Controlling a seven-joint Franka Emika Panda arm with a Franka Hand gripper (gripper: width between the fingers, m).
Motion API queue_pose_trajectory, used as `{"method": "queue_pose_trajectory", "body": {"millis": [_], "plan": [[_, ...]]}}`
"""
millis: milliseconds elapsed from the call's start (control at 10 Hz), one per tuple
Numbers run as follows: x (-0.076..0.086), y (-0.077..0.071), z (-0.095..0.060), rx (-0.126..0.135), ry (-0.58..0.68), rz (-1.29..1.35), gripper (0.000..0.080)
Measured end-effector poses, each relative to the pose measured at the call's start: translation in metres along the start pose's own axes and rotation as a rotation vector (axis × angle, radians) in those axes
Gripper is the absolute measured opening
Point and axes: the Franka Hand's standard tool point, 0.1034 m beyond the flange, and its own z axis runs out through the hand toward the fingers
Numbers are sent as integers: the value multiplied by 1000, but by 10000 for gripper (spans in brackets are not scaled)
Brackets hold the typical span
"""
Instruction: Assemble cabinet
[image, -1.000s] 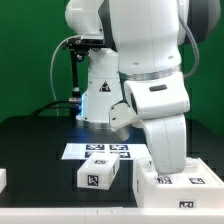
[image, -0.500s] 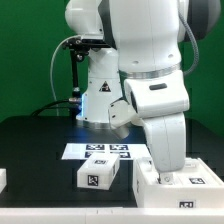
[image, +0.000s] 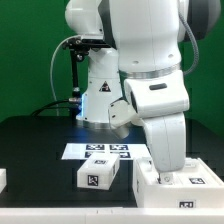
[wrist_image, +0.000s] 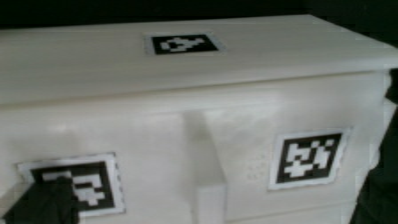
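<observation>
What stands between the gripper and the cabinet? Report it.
Nothing visible. The gripper hangs right over the cabinet, which fills most of the wrist view; the small tagged block lies apart, toward the exterior view's left.

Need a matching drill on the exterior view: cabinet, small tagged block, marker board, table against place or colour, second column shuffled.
1. cabinet
2. small tagged block
3. marker board
4. table

A. black
B. thin, lies flat, several tags in a row
C. near corner at the exterior view's right
D. one tag on top, just nearer the camera than the flat sheet

Pairs: 1-C, 2-D, 3-B, 4-A
</observation>
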Motion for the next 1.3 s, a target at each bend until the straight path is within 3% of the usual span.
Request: {"method": "queue_pose_trajectory", "body": {"millis": [100,200,300,400,500,600,900,1000,1100,1200,1300], "plan": [[0,0,-14,-2,-2,50,795],[2,-2,-36,-40,-6,124,795],[2,-10,-48,-88,-13,172,795],[2,-26,-50,-126,-14,262,795],[2,-44,-41,-153,12,447,795],[0,-50,-35,-140,13,496,795],[1,-48,-35,-142,32,720,795],[0,-46,-36,-213,77,881,795],[3,-60,-34,-287,121,1044,795],[17,-72,-28,-334,156,1152,795],[17,-75,-21,-375,208,1207,795]]}}
